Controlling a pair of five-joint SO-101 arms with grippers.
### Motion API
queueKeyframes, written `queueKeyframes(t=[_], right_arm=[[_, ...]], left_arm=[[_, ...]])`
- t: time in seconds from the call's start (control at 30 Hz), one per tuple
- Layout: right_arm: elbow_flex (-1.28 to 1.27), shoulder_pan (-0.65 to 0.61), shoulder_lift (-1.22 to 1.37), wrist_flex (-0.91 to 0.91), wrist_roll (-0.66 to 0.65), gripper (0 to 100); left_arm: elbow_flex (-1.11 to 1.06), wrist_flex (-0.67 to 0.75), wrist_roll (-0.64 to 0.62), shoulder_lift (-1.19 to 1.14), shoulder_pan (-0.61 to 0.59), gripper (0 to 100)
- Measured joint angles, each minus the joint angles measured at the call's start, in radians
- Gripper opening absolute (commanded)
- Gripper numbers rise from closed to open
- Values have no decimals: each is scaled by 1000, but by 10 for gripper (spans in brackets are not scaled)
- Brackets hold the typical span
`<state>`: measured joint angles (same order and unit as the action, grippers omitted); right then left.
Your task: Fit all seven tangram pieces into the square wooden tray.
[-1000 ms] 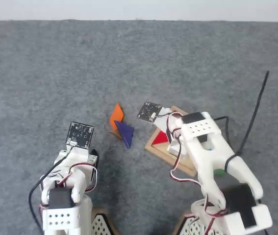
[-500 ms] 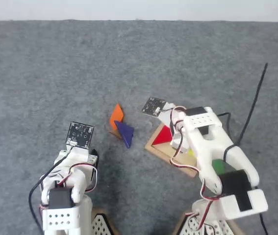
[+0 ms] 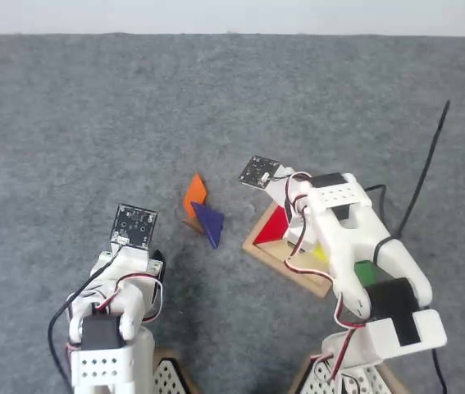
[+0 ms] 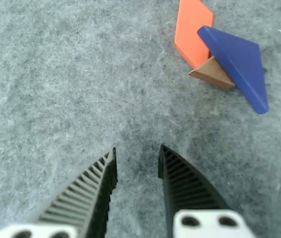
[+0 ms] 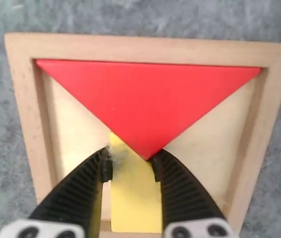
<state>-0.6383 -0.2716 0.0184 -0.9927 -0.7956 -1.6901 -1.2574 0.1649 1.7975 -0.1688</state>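
Tray right of centre, red triangle on its far-left side. My right gripper pinches yellow piece at red's tip, arm bent over tray. Left gripper spread, low over carpet, near-left of orange piece and blue triangle.

One tray; six pieces in sight, one each: red, yellow, green, orange, blue, brown.

Robot lab: grey felt table
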Motion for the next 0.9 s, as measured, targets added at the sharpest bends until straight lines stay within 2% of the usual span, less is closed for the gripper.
queueKeyframes(t=[0.27, 0.9], right_arm=[[-3, 61, -143, -72, 2, 8], [0, 72, -221, -140, 0, 8]], left_arm=[[0, 0, 0, 0, 0, 133], [0, 0, 0, 0, 0, 133]])
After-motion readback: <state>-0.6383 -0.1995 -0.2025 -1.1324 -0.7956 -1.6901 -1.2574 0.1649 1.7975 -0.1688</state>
